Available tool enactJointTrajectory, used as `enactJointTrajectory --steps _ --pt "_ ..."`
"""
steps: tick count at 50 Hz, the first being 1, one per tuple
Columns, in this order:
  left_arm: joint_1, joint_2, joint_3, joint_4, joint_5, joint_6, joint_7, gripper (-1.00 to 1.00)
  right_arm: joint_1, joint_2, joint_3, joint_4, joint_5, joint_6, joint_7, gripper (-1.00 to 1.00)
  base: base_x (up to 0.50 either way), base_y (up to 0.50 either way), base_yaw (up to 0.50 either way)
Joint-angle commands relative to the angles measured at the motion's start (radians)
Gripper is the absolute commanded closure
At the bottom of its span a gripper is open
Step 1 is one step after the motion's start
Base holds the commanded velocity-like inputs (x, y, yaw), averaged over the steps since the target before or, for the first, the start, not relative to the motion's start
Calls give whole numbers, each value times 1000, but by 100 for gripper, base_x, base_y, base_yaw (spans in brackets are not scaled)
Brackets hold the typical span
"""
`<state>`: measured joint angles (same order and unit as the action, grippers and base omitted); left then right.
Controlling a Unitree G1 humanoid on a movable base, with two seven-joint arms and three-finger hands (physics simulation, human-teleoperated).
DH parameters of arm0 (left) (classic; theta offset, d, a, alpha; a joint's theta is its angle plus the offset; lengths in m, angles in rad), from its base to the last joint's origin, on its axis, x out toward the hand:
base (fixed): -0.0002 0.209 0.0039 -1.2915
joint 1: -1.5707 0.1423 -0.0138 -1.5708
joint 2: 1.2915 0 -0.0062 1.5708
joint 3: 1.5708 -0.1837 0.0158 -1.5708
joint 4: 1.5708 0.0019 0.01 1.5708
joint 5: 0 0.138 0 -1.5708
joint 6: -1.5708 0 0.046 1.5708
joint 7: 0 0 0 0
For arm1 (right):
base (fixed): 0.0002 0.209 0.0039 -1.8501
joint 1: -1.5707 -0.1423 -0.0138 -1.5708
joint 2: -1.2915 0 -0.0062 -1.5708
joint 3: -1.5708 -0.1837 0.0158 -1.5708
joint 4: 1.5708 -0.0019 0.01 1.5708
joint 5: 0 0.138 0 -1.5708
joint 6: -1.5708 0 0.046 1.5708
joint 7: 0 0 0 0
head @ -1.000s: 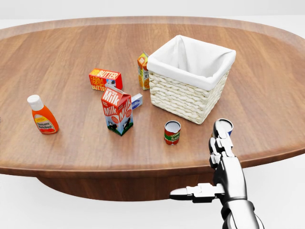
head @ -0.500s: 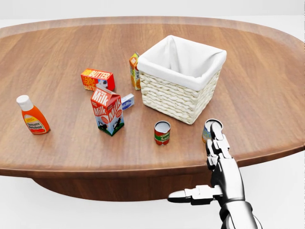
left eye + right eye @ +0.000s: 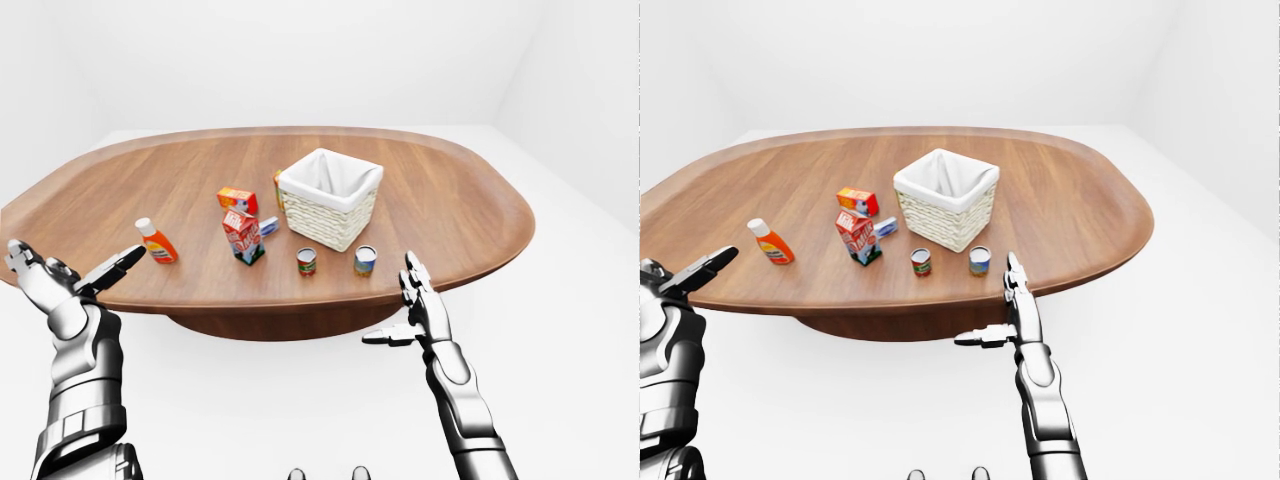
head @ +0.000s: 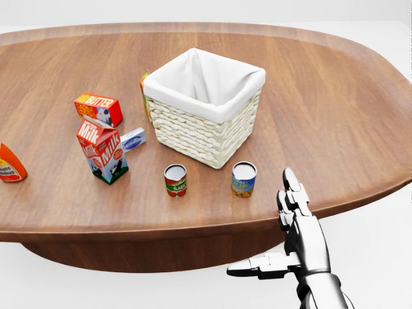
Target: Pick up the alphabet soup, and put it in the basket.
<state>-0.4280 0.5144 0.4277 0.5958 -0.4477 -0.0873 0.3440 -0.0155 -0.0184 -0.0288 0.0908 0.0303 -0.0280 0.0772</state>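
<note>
The alphabet soup (image 4: 244,178), a small can with a blue and yellow label, stands upright on the wooden table (image 4: 322,96), below the lower right corner of the white-lined wicker basket (image 4: 193,132). My right hand (image 4: 286,219) is open and empty, fingers pointing up, just right of and below the can at the table's near edge, not touching it. My left hand (image 3: 65,285) is open and empty, far left of the table in the left-eye view.
A red tomato sauce can (image 4: 175,179) stands left of the soup. A milk carton (image 4: 103,148), a butter box (image 4: 98,108), a small blue-white box (image 4: 133,138), an orange carton (image 4: 145,93) and a ketchup bottle (image 4: 8,164) lie left of the basket.
The camera has moved right, so the whole table scene has shifted left. The soup can, earlier partly hidden behind my right fingertips, now shows fully to their left.
</note>
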Motion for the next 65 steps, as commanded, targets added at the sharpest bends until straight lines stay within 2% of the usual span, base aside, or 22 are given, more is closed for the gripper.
enactJointTrajectory --steps 1,4,17,21,25,27,39,40,45,49,65 --pt "4 -1 2 -8 0 0 0 -100 -2 0 -1 9 -2 -6 0 -100 0 -33 0" --pt "0 -1 1 1 2 0 -1 -100 -1 0 0 1 -3 1 -2 -100 0 -34 0" --pt "5 -1 2 -12 2 0 3 -100 -4 -1 2 10 -10 -3 -2 -100 0 -12 0" --pt "-1 -3 1 0 4 0 0 -100 1 -1 5 -12 -16 14 -6 -100 0 0 0" --pt "-4 -1 -2 8 3 0 -2 -100 2 -1 6 -6 -17 5 -1 -100 0 0 0" --pt "0 -1 -1 -1 1 0 -1 -100 4 0 9 -20 -19 16 2 -100 0 0 0" --pt "3 0 0 -12 0 0 1 -100 1 0 2 -5 -13 7 5 -100 0 0 0" --pt "-3 -2 0 7 1 0 -4 -100 0 -1 1 5 -12 -2 5 -100 0 0 0" --pt "-5 -1 -2 14 0 0 -6 -100 3 -1 2 -5 -13 5 4 -100 0 0 0" --pt "-3 0 -2 10 -1 0 -6 -100 0 -2 -1 7 -11 -5 5 -100 0 0 0" --pt "-5 -2 -1 15 1 0 -7 -100 -2 -1 1 8 -15 -2 2 -100 13 0 0"
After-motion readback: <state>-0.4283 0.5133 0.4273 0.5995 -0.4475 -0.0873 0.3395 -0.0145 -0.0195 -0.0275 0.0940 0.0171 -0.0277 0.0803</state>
